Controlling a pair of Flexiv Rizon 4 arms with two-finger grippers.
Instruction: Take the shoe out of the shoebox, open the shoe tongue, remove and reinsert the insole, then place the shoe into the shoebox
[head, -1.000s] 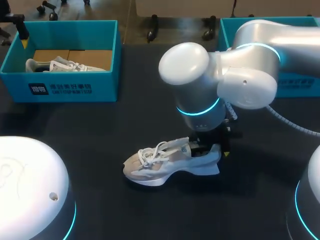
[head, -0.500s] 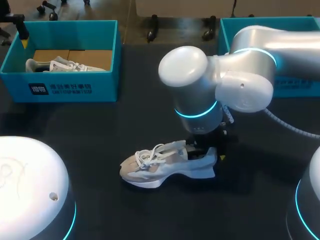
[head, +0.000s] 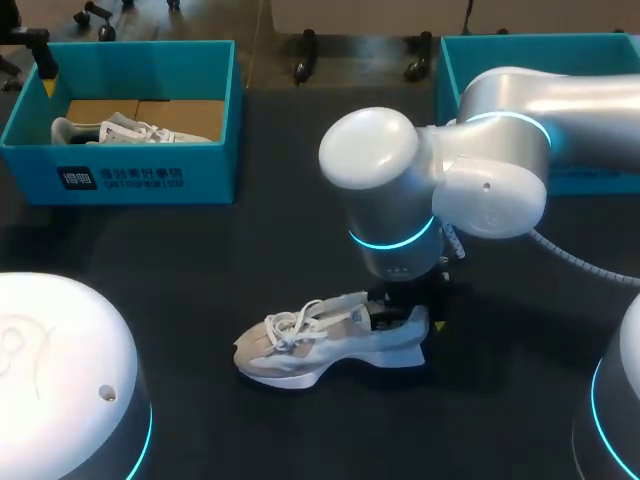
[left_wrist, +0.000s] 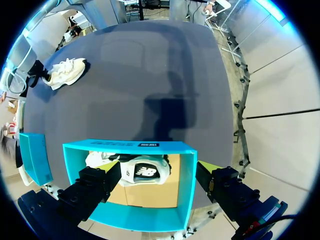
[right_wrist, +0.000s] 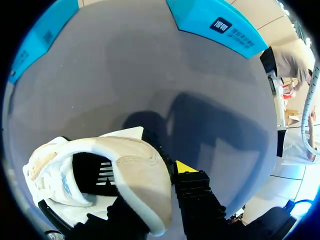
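Figure: dark table (head: 200, 260) carrying 2 teal boxes along its far edge, the shoebox (head: 140, 182) at the left and a second teal box (head: 450, 80) at the right. The right arm (head: 480, 170) stood over the table's middle. Its right gripper (right_wrist: 160, 192) was clamped on the heel collar of the pale laced shoe (head: 320, 345), with 1 finger inside the opening and the yellow-tipped finger outside. The shoe sat on its sole on the table, well apart from the shoebox. A second shoe (left_wrist: 140, 170) lay inside the shoebox, above which the left gripper (left_wrist: 157, 186) hovered with its 2 fingers spread wide and touching nothing. Progress, as judged: step 1, taking the shoe out, was done. The tongue (head: 338, 305) appeared not yet pulled open. The dark insole (right_wrist: 97, 175) appeared to lie in the shoe. Insole removal, reinsertion and reboxing seemed left to do.
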